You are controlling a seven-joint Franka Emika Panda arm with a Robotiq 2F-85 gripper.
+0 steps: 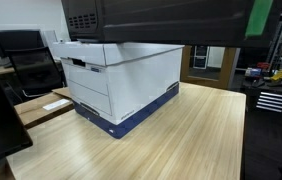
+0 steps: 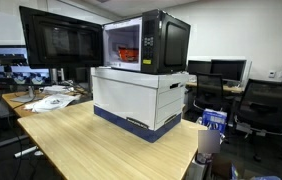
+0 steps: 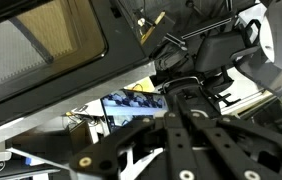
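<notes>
A black microwave [image 2: 168,42] stands on a white and blue cardboard box [image 2: 141,100] on a wooden table [image 2: 81,145]. It shows in both exterior views, cut off at the top in one [image 1: 161,20]. Its door [image 2: 61,40] is swung open, the inside is lit, and something orange [image 2: 128,55] lies in it. The arm is not seen in either exterior view. In the wrist view my gripper [image 3: 181,95] has its fingers pressed together with nothing visible between them. It is close under the microwave door's window [image 3: 41,40] and frame.
Papers [image 2: 46,100] lie on a table behind the box. A blue and white carton [image 2: 213,122] stands by the table's edge. Office chairs [image 1: 31,65] and monitors [image 2: 16,62] surround the table. A drawer cabinet [image 1: 271,100] stands beyond it.
</notes>
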